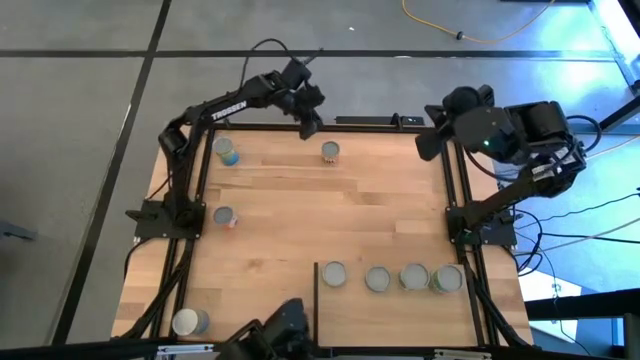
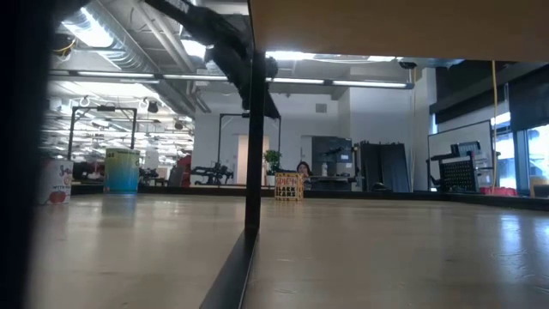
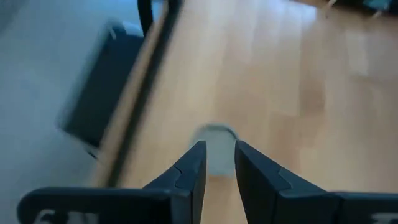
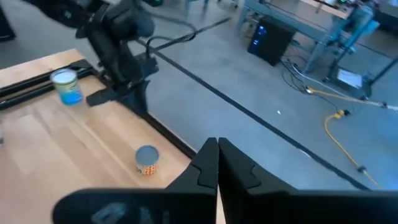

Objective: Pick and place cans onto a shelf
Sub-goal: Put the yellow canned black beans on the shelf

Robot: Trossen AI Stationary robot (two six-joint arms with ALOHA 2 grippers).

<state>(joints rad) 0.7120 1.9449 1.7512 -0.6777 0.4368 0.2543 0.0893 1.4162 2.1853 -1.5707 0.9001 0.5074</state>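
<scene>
A grey-topped can (image 1: 330, 152) with an orange label (image 4: 147, 162) stands upright near the table's far edge. My left gripper (image 1: 312, 124) hovers open just to its far left, above it. In the left wrist view the can (image 3: 214, 138) shows beyond the parted fingertips (image 3: 219, 147), untouched. Three more cans (image 1: 227, 152) (image 1: 224, 216) (image 1: 190, 322) stand on the table's left side. The pale shelf (image 1: 395, 315) at the near right carries several cans (image 1: 378, 279) in a row. My right gripper (image 1: 428, 143) (image 4: 217, 143) is shut on nothing, raised over the far right corner.
A dark upright strip (image 2: 252, 129) of the shelf stands in the middle of the low view, with the shelf's pale board (image 2: 395, 26) overhead. Black frame rails (image 1: 195, 180) (image 1: 455, 190) run along the table's left and right sides. Bare wood (image 1: 330, 215) lies mid-table.
</scene>
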